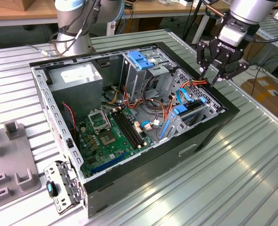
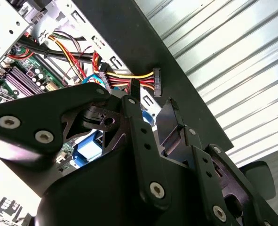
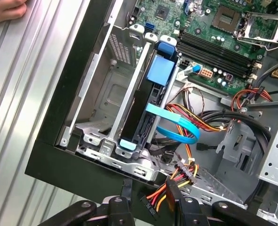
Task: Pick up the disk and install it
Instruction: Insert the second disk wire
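While the gripper (image 1: 210, 75) hangs over the far right edge of the open computer case (image 1: 209, 136), as the exterior view shows it, its claw stands spread, with nothing pinched between the fingers. In the second wrist view the two black fingers (image 2: 135, 101) flank a gap, and just past their tips lies the power connector (image 2: 156, 82) on its bundle of yellow, red and black wires.

The disk (image 1: 189, 109) sits on edge in the drive cage at the exterior view's right end of the case, below the gripper. In the first wrist view the disk (image 3: 139, 110) shows a dark side between light-blue rails, with a flat blue cable (image 3: 174, 123) beside it.

On the far side of the cage lies the green motherboard (image 3: 209, 33). A person's hand (image 3: 4, 10) rests on the ribbed metal table (image 3: 21, 84).
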`<move>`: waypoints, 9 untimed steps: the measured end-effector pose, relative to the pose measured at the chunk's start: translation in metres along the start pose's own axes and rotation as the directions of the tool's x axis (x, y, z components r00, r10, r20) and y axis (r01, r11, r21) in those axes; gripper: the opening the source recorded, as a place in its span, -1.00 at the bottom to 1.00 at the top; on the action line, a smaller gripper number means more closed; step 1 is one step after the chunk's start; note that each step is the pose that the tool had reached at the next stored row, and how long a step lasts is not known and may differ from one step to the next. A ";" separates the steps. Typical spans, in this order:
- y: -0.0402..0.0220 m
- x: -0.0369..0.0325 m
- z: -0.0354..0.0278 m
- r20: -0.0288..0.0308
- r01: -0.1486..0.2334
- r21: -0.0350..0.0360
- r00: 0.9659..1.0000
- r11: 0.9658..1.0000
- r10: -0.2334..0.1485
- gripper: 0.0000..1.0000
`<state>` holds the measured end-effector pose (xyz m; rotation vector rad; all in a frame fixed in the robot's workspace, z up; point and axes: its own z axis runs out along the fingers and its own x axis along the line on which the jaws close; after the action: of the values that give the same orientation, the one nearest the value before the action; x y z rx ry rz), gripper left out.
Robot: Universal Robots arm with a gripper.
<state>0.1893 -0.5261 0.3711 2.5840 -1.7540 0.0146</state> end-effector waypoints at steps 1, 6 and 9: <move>-0.0007 0.0003 0.0000 0.000 0.001 -0.001 1.000 1.000 -0.001 -0.17; -0.0063 0.0024 0.0001 0.001 0.047 -0.003 0.999 0.999 -0.047 -0.17; -0.0070 0.0028 0.0006 0.000 0.101 -0.002 0.995 0.995 -0.101 -0.17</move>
<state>0.1969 -0.5261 0.3705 2.6678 -1.6194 0.0106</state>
